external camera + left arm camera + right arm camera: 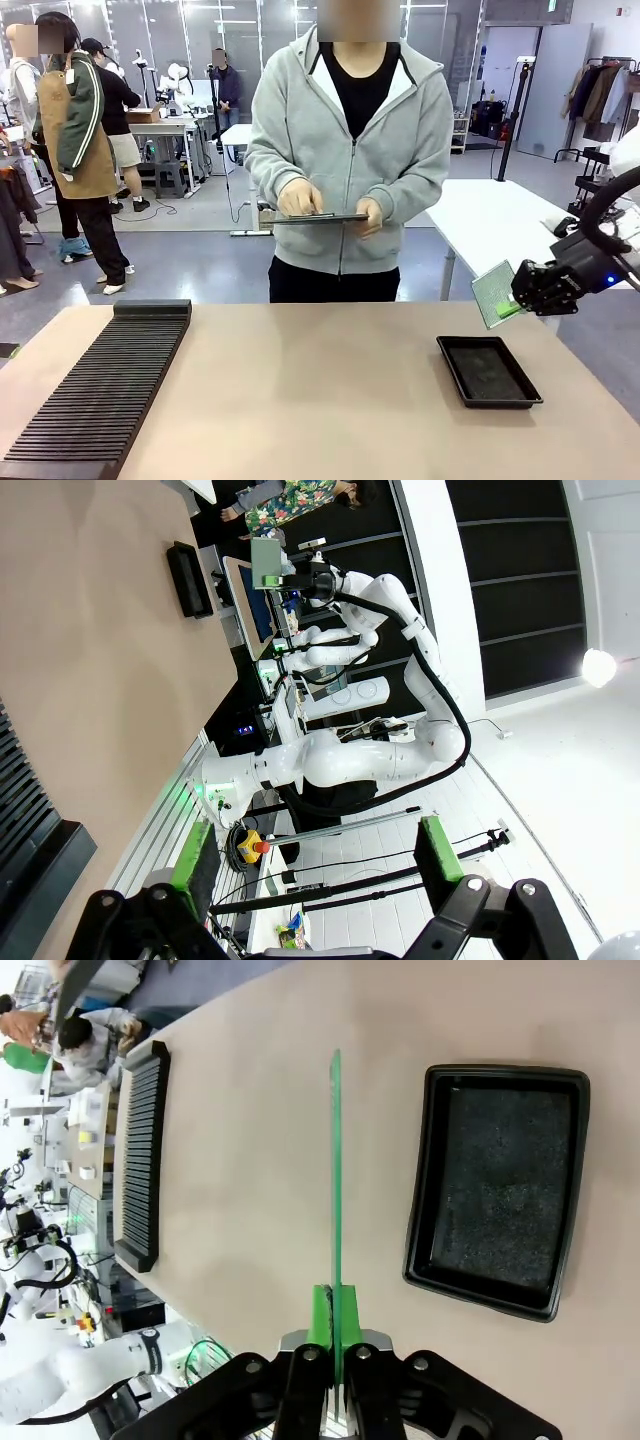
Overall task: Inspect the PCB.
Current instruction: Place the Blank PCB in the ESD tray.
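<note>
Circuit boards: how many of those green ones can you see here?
1. The PCB is held edge-on in the right gripper, raised beside the table's right end, above and apart from the black tray. The slotted black rack could hide others.

Table middle (320, 390): bare, wide passage.
Left side: blocked by long ribbed black rack (100, 395).
Right side: shallow black tray (488, 371); raised PCB (494, 294) just above.

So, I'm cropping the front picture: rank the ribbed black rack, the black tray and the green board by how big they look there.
1. Ribbed black rack, clearly largest.
2. Black tray.
3. Green board, smallest, held off the table in the right tool and tilted, so the look may mislead.
</note>
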{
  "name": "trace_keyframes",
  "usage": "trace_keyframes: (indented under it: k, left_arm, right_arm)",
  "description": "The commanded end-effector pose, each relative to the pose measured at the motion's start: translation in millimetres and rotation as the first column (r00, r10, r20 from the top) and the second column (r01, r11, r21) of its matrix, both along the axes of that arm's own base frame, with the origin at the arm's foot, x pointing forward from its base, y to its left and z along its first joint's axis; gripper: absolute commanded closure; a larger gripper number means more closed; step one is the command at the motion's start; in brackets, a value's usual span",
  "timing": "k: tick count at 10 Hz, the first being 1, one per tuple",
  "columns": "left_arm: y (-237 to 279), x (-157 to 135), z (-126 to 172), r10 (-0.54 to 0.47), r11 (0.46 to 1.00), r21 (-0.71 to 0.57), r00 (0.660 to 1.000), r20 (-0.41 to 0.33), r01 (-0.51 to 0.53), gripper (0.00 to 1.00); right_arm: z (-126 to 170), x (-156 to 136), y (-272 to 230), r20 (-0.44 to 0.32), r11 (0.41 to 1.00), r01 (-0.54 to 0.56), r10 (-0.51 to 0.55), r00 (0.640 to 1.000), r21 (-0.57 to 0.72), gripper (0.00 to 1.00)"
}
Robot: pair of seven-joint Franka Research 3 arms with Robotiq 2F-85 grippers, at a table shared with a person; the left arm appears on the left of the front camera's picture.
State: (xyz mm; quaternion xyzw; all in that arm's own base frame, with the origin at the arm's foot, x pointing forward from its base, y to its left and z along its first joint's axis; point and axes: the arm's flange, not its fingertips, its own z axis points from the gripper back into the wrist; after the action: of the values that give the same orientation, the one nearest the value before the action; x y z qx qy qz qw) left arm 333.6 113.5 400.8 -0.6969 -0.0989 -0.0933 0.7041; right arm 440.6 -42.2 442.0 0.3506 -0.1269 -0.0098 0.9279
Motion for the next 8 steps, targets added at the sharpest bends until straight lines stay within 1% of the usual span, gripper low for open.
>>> trace_keyframes:
  k: [1,2,8]
  left_arm:
    - [0.6,-1.0,0.4,0.000,1.000,0.001,1.000,-0.002,0.000,0.00]
    - [0.6,-1.0,0.4,0.000,1.000,0.001,1.000,-0.002,0.000,0.00]
    - [0.6,-1.0,0.4,0.000,1.000,0.001,1.000,-0.002,0.000,0.00]
  right_arm:
    - [3.6,-5.0,5.6,-0.045,1.000,-0.012,0.011,0.999,-0.011,0.97]
    - [0.0,0.0,0.0,0.000,1.000,0.000,0.000,1.000,0.000,0.97]
    - [-0.8,-0.2,-1.5,-0.008,1.000,-0.002,0.002,1.000,0.004,0.97]
